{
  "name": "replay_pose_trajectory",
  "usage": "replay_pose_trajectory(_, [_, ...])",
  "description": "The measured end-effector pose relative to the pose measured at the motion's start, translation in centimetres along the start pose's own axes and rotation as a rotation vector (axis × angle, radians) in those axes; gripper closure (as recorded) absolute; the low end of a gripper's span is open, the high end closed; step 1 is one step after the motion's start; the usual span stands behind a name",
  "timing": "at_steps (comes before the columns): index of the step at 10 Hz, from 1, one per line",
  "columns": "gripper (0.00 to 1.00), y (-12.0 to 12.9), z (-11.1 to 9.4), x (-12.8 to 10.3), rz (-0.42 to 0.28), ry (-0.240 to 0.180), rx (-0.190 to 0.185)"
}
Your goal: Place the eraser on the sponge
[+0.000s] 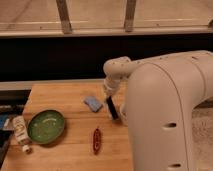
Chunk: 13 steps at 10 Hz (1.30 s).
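The eraser [113,109] is where you should look first: a narrow black bar hanging tilted under the claw [110,98], its upper end leaning toward the back edge of the bench [65,97] and its lower end toward the front. The claw is pressed together on that upper end, so you have the bar pinched. It sits just to the right of the sponge [93,103], near it but apart, with a thin strip of wood showing between them. You cannot tell from this view whether the bar's lower tip touches the wood or hangs just above it.

The sponge, a small light-blue pad, lies flat about midway along the bench, closer to the back edge than the front, with nothing on it.

Your arm [165,110] fills the right side of the view: a big white body hides the right edge of the bench, and the wrist bends down from it over the back part to the claw.

Toward the front-left corner you have a round green plate [46,126]. A white bottle [21,131] lies at the left edge, just beside the plate's rim. A dark red-brown oblong item [96,140] lies near the front edge, well in front of the sponge and apart from everything else
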<state>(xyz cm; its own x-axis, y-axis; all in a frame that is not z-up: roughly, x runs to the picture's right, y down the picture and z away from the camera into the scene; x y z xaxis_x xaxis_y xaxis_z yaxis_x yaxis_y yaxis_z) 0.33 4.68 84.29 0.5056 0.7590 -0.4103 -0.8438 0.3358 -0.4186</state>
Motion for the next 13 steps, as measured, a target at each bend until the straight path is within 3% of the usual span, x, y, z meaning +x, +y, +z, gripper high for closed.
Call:
replay_pose_trajectory(9, [1.0, 4.3, 2.1, -4.3, -0.143, -0.016, -0.074])
replay_pose_trajectory(13, [1.0, 5.6, 4.2, -6.0, -0.184, -0.001, -0.08])
